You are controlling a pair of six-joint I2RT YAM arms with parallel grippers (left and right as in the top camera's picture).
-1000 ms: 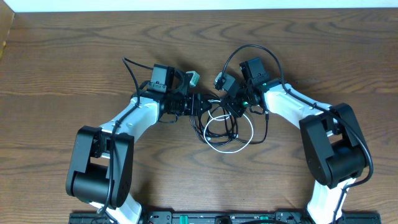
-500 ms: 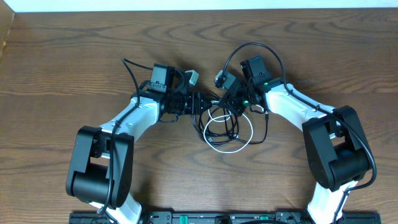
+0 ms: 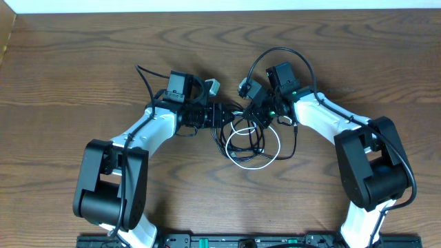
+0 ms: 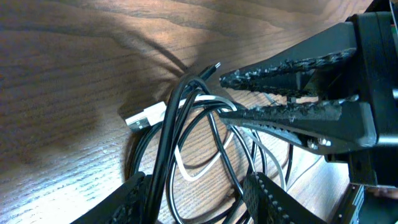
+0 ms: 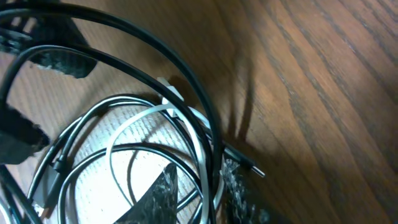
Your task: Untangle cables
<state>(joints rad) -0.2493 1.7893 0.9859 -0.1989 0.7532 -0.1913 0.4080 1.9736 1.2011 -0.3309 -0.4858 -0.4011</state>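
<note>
The cables lie looped together in a small bundle at mid-table: a black cable (image 3: 259, 138) and a white cable (image 3: 256, 163). My left gripper (image 3: 226, 114) reaches its upper left rim. In its wrist view the left gripper (image 4: 196, 186) is open, with the black cable (image 4: 163, 155) along its left finger and loops between. The white plug (image 4: 140, 116) lies beyond. My right gripper (image 3: 248, 114) meets it from the right. The right gripper (image 5: 200, 171) is narrowly open, with white cable (image 5: 124, 130) and black strands between its fingers. A black plug (image 5: 245, 165) lies beside its right finger.
The right arm's own thick black wire (image 3: 275, 54) arches above the bundle, and another (image 3: 143, 76) trails off the left wrist. The right gripper's fingers (image 4: 286, 65) point toward the left gripper, tips close. A box edge (image 3: 5, 34) sits at the far left on the wooden table (image 3: 83, 89).
The right gripper's jaws have come a little apart around the strands. Both arms and the bundle stay almost where they were.
</note>
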